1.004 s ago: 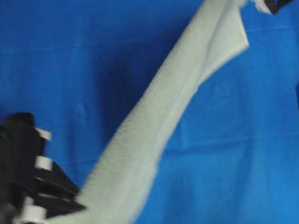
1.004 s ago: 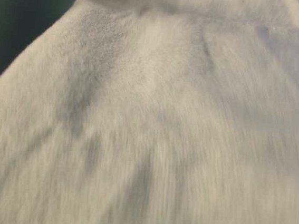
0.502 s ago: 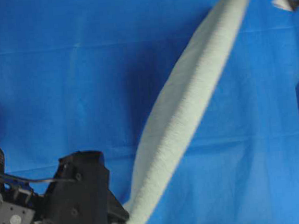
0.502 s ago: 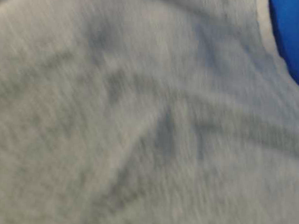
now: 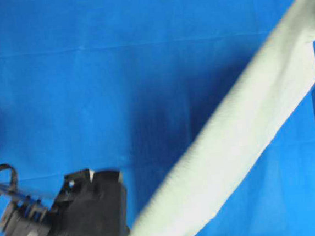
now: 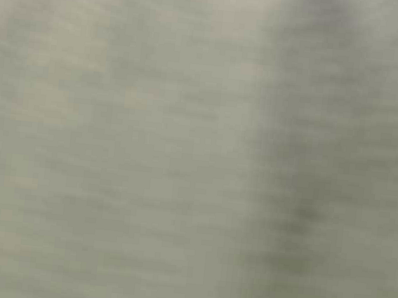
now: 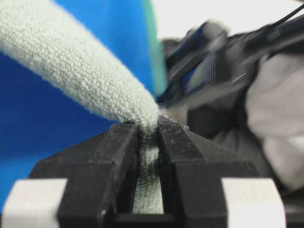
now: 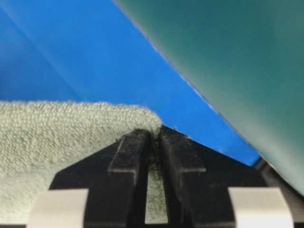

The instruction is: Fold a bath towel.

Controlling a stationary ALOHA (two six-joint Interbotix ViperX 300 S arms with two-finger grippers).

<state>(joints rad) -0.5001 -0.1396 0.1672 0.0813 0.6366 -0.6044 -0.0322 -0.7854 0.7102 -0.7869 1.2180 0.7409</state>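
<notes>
- One bath towel [image 5: 242,138], pale sage terry, strung in a drawn-out band over the blue cloth [image 5: 87,74] covering the surface; it runs from about 7 o'clock to 2 o'clock in the overhead view.
- Left hand [image 7: 148,130]: jaws narrow, pinching a bunched end of the towel at the 7 o'clock end.
- Right hand [image 8: 153,135]: jaws narrow, clamped on a towel edge at the 2 o'clock end, mostly off frame overhead.
- Table-level view: filled with blurred towel, nothing else readable.
- Handling, judged: soft, limp, light; sags and ropes up between holds. Fuzzy pile should grip well. Best held at hemmed corners, so the sheet spreads flat.
- Count: one towel, two hands.
</notes>
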